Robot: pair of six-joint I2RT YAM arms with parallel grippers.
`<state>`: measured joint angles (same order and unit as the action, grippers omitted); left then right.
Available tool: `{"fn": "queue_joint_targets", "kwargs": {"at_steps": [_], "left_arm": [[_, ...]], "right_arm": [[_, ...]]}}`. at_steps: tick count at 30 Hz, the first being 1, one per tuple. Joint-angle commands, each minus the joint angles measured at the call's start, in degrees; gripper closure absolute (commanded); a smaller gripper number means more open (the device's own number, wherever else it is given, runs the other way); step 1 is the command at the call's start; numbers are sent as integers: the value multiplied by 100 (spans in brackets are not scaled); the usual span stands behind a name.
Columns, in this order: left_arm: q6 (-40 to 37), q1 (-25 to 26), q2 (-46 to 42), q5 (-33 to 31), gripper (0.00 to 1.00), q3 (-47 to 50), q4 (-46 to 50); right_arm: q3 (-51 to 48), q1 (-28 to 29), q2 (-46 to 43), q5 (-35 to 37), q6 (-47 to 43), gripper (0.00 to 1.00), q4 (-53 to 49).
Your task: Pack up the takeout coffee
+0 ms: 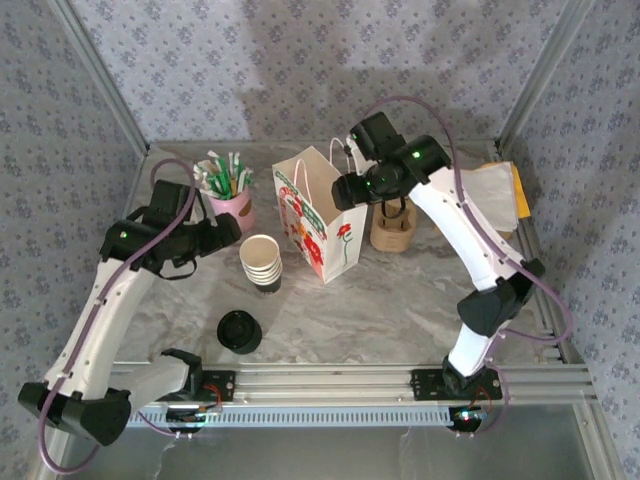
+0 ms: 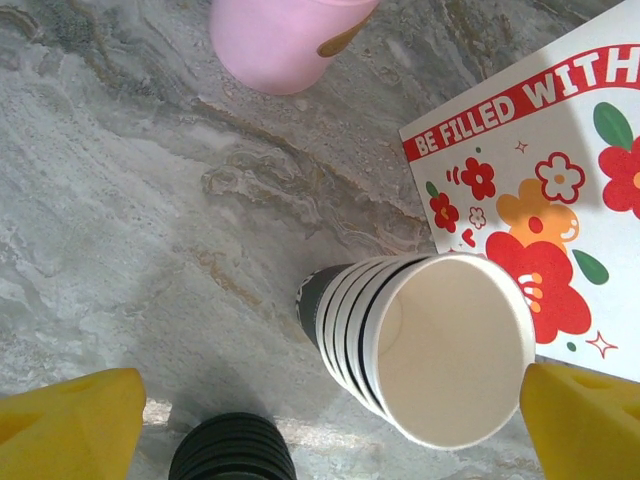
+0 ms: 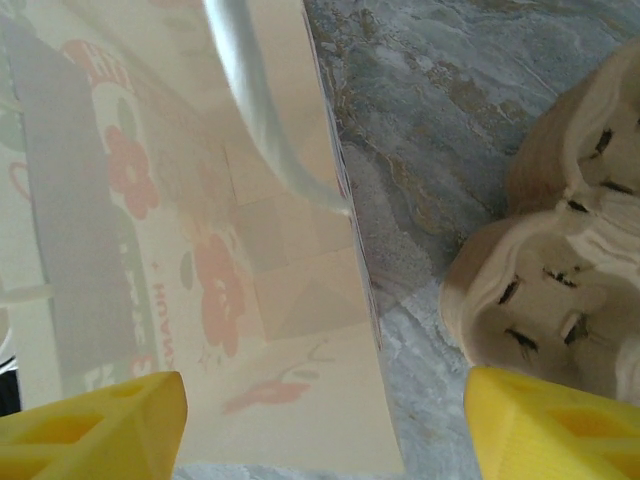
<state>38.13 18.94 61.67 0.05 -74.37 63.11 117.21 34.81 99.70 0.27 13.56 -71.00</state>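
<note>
The lidded takeout coffee is out of view. A stack of lidless cream cups (image 1: 262,262) (image 2: 440,345) stands left of the flowered white paper bag (image 1: 320,215) (image 2: 540,180). A stack of black lids (image 1: 239,332) (image 2: 232,450) sits nearer the front. My left gripper (image 1: 222,238) (image 2: 325,430) hovers open beside the cup stack, whose rim lies between its yellow fingertips (image 2: 70,420). My right gripper (image 1: 345,190) (image 3: 325,430) is open above the bag's mouth, looking down into the bag's inside (image 3: 250,250), nothing between its fingertips (image 3: 555,425).
A pink cup of green-and-white straws (image 1: 230,195) (image 2: 285,40) stands behind the cup stack. A brown pulp cup carrier (image 1: 392,228) (image 3: 560,270) sits right of the bag. Flat paper sheets (image 1: 495,195) lie at the back right. Metal frame rails border the marble table (image 1: 400,300).
</note>
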Motion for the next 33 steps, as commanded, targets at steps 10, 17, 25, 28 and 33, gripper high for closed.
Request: {"fn": "queue_joint_targets", "kwargs": {"at_steps": [10,17,25,28,33], "left_arm": [[-31,31,171,171,2,-245,-321],[122,31,304,293,1,-345,-475],[133,31,455,346,1,-481,-537],[125,31,486,366,1,-515,-537],[98,31,491,372,1,-560,-519]], "right_arm": [[522,-62,545,61,-143,66,56],[515,65,452,393,-172,87,-49],[101,175,41,519,76,99,-205],[-92,175,-172,529,223,100,-241],[-488,208,-630,728,317,100,-282]]}}
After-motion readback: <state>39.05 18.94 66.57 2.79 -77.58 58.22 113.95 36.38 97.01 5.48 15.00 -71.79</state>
